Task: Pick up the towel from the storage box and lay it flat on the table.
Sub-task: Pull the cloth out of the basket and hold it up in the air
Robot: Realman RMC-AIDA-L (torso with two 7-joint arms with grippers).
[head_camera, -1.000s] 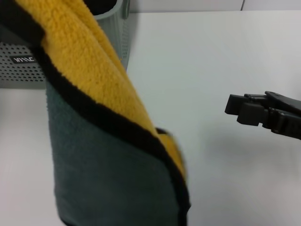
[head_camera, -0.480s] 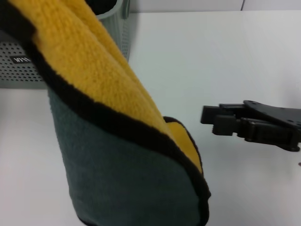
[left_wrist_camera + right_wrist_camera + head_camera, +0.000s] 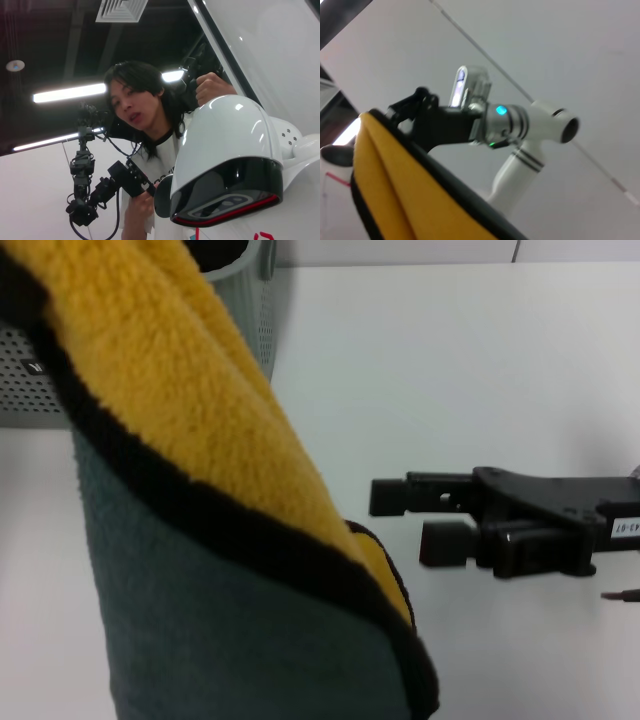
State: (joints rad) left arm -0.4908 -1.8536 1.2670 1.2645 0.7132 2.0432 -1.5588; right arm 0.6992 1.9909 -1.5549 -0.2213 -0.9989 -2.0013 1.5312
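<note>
The towel [image 3: 200, 540] hung in the air, already lifted clear of the storage box [image 3: 250, 310], with its yellow face folded over its dark grey-green face and a black bound edge running diagonally between them. It filled the left half of the head view, draping down in front of the near left part of the table [image 3: 450, 370]. The box stood behind it at the far left corner of the table, only a strip of perforated wall showing.

The left gripper [image 3: 415, 112] held the towel from above: in the right wrist view its dark fingers were closed on the towel's upper edge, the cloth hanging below them. The head view did not show this gripper at all.

The right gripper [image 3: 400, 515] reached in from the right edge of the table, level with the towel's hanging lower corner and just beside it, not touching. Its two black fingers were parted, one above the other, and held nothing.

The step in hand looked like the hand-over to a two-handed spread. The next move would probably call for the right gripper to close on the free corner or bound edge near it, so both arms could draw the cloth open and lower it flat.

The table right of the towel was bare white. In the left wrist view, a person holding control handles stood beside the robot's white head [image 3: 225, 160].
</note>
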